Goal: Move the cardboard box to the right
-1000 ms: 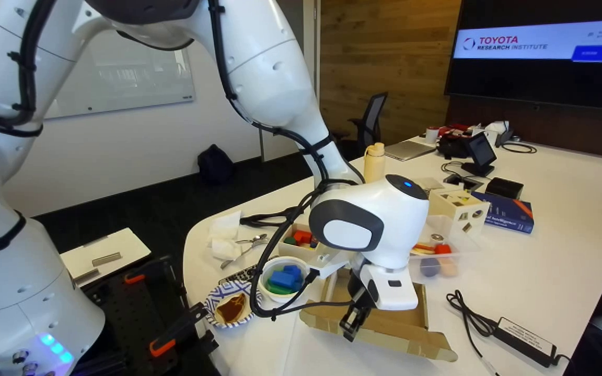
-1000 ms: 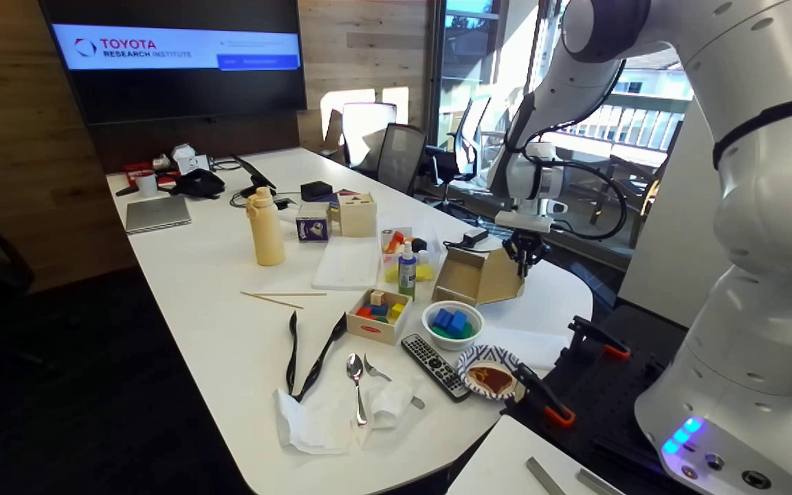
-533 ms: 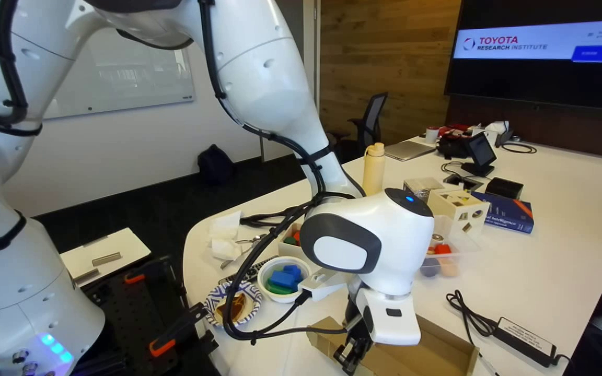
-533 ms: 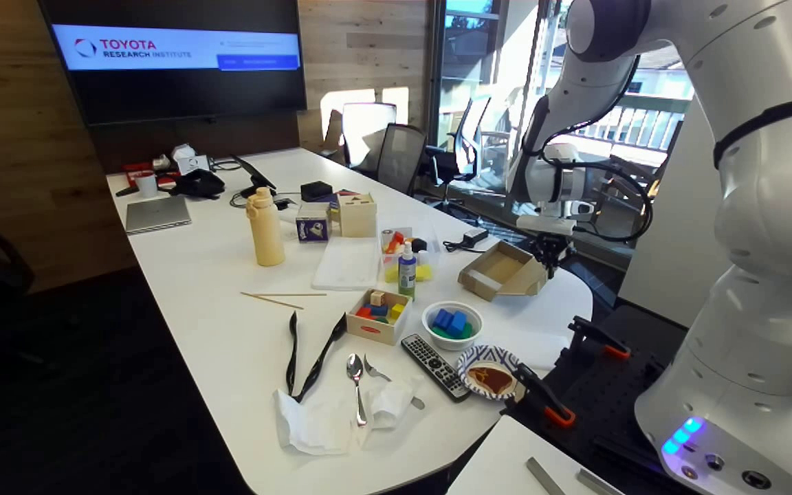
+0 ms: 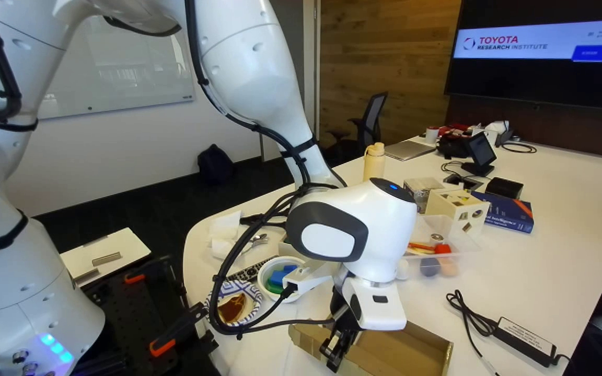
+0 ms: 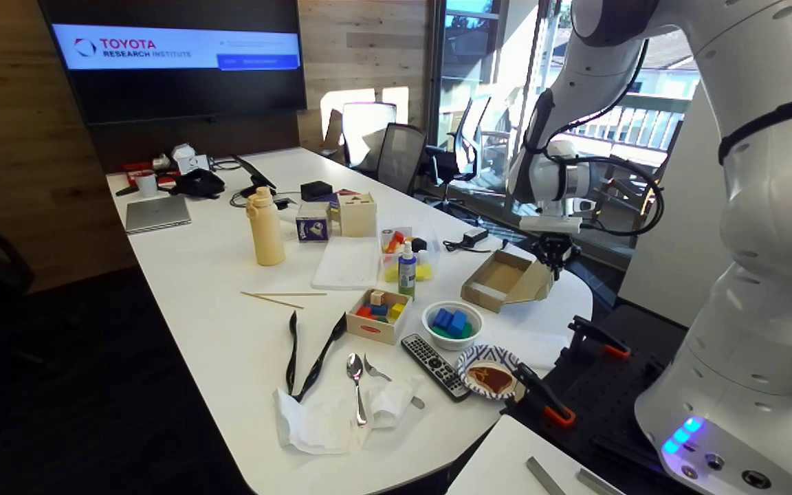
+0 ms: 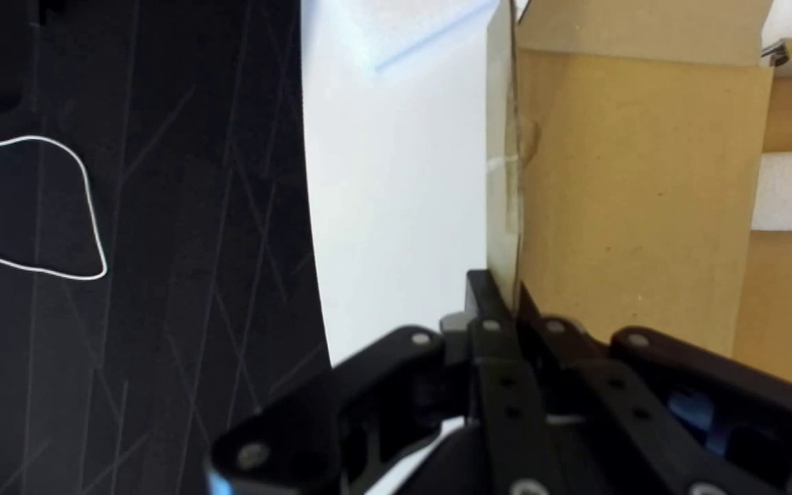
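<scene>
Presently, my gripper (image 7: 504,295) has its jaws closed on a thin upright edge of the cardboard box (image 7: 630,192), one finger on each side of the board; wrist view is plain on that. Box is at the rounded end of the white table (image 6: 210,302), hollow side up, a flap (image 6: 533,283) angling out to where I hold it. Whether its base bears on the tabletop I cannot tell. Near it, apart: white bowl (image 6: 445,344) with blue and green blocks (image 6: 456,323). Next to the bowl, patterned paper plate (image 6: 489,353) carrying something brown-topped (image 6: 491,378); remote (image 6: 435,366) just beside the plate. Spray bottle (image 6: 407,273) upright by a wooden tray (image 6: 372,331) of coloured blocks (image 6: 379,309). Power adapter (image 5: 524,340) on the table near the box, not touching, black cable (image 5: 485,328) bunched next to it. Looking down from my wrist: tabletop edge, then dark floor (image 7: 176,330) with a thin white cord (image 7: 95,225) lying in a loop.
</scene>
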